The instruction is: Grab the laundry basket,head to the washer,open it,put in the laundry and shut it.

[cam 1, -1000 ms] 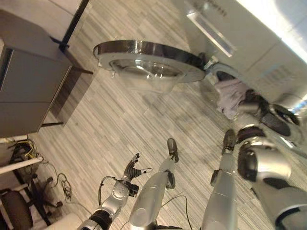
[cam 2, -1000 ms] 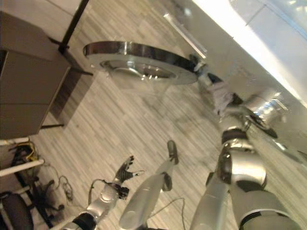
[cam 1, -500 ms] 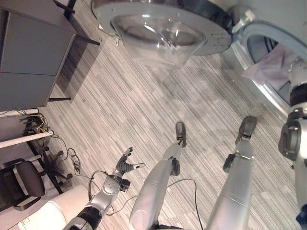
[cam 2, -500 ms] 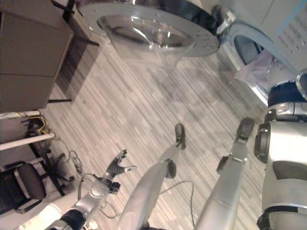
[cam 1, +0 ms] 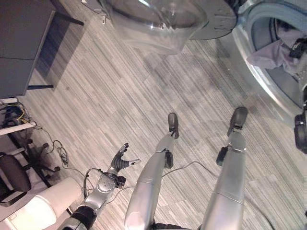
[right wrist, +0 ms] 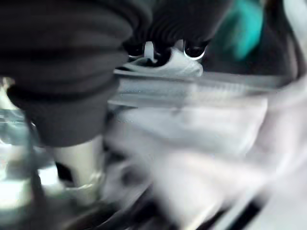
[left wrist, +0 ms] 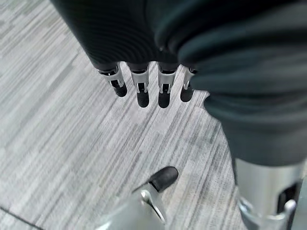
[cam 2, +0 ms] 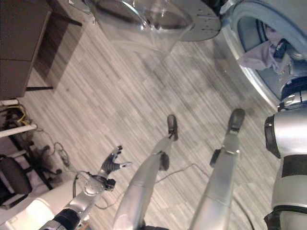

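Note:
The washer's round door [cam 1: 163, 17] with its glass bowl stands swung open at the top of the eye views. Right of it is the drum mouth [cam 1: 268, 72]. Pale lilac laundry [cam 1: 273, 50] bunches inside the mouth, partly draped over its lower rim. My right hand [cam 2: 282, 48] is in the mouth, against that laundry. In the right wrist view its dark cover sits close over the pale cloth [right wrist: 192, 129], with a teal patch [right wrist: 244, 28] behind. My left hand [cam 1: 120, 162] hangs low at my side over the floor, open and holding nothing, its fingers [left wrist: 141, 91] straight.
A dark cabinet [cam 1: 19, 43] on thin legs stands at the upper left. An office chair [cam 1: 12, 175], loose cables [cam 1: 57, 148] and a white rounded object [cam 1: 43, 206] crowd the lower left. Striped grey floor [cam 1: 124, 96] lies between the cabinet and the washer.
The whole picture has shifted, so the camera moved; door and drum now sit higher in view. The laundry has gone from hanging over the rim to further inside. The left hand stays low.

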